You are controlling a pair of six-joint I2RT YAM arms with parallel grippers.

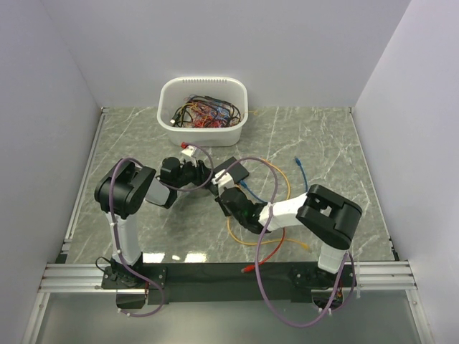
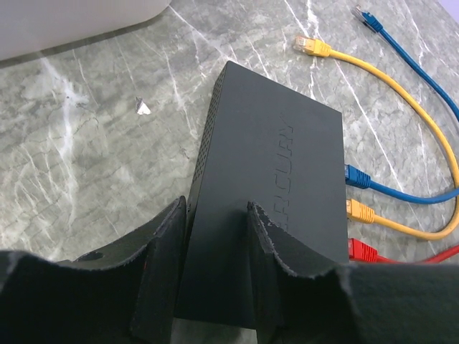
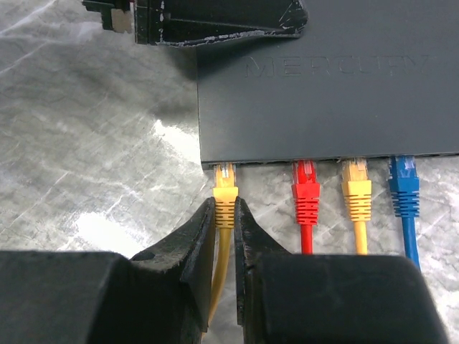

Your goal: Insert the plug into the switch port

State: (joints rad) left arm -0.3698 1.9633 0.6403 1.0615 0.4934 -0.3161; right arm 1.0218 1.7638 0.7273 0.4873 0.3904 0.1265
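Observation:
The flat black switch lies on the marble table; it also shows in the top view and the left wrist view. My right gripper is shut on the boot of a yellow plug. The plug's clear tip sits at the mouth of the leftmost port on the switch's near edge. A red plug, a second yellow plug and a blue plug sit in ports to its right. My left gripper is closing on the switch's end, one finger on top and one at its side.
A white tub of tangled cables stands at the back. Loose ends of a yellow cable and a blue cable lie beyond the switch. Cable loops trail on the table near the right arm.

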